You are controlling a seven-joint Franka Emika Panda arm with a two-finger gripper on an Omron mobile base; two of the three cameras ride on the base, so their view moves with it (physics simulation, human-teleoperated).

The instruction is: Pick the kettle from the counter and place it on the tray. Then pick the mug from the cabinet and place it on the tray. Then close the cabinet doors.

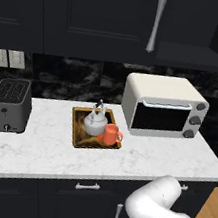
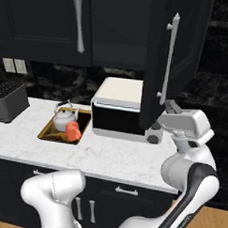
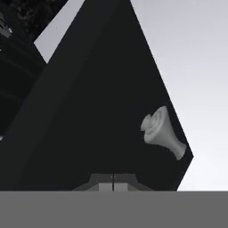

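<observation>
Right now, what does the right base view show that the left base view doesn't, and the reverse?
Right base view alone: the open cabinet door swung out in front of the toaster oven, with the shut gripper at its lower edge.
Left base view alone: the whole front of the toaster and the open cabinet's dark shelf.
Both: the kettle and mug on the tray, on the counter.
</observation>
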